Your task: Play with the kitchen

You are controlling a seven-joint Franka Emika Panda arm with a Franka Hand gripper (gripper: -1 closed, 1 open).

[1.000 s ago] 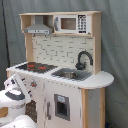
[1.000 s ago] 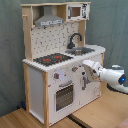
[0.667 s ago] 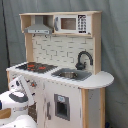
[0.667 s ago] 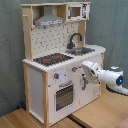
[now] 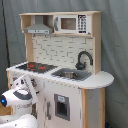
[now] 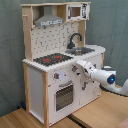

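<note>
Grey backdrop; the kitchen [image 6: 55, 75] front panel meets the end effector [image 6: 76, 67].

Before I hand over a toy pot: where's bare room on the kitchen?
The rounded counter end past the sink and faucet is bare. The hob is also free. The front by the oven door is crowded: the gripper is there.

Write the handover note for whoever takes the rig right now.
Gripper: at the toy kitchen's front panel, just above the oven door; its fingers are open.
Kitchen: upright; hob, sink and faucet on the counter; hood and microwave on top.
Done: arm brought to the front panel; oven door shut.
Left: work the front panel or door.
</note>
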